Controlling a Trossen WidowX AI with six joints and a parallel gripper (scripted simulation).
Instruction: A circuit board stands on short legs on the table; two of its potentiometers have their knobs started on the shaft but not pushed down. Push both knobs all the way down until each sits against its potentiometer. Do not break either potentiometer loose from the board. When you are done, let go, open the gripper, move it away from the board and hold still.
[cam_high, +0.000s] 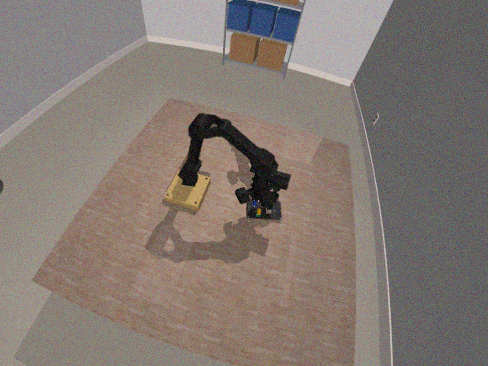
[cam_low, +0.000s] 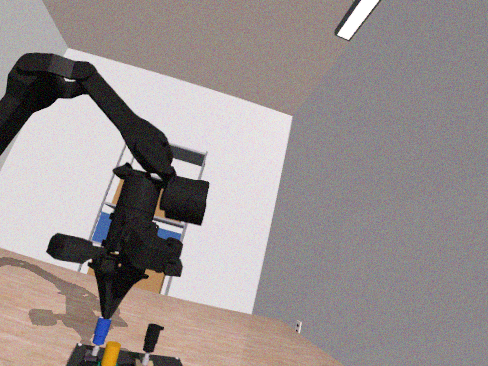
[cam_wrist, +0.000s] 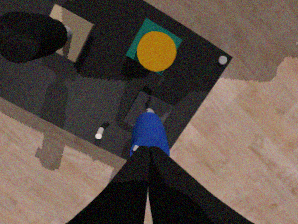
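The gripper (cam_low: 106, 318) (cam_wrist: 150, 149) is shut with nothing between its fingers. Its tips are at the top of the blue knob (cam_high: 255, 204) (cam_low: 102, 331) (cam_wrist: 149, 130); whether they touch is unclear. Pale shaft shows between the blue knob and its dark potentiometer (cam_wrist: 162, 114). The black knob (cam_low: 151, 338) (cam_wrist: 30, 37) stands high, with pale shaft below it and a beige potentiometer (cam_wrist: 80, 36) beneath. The orange knob (cam_high: 259, 212) (cam_low: 111, 354) (cam_wrist: 156, 51) stands over a teal base (cam_wrist: 146, 27); its lower end is hidden. The board (cam_high: 274, 216) (cam_wrist: 200, 75) is dark.
The arm's yellow base plate (cam_high: 200, 196) lies left of the board in the top view. Small pale-tipped parts stand at the board's edge (cam_wrist: 222, 60) and near its front (cam_wrist: 99, 135). A shelf with blue bins (cam_high: 262, 19) stands at the far wall.
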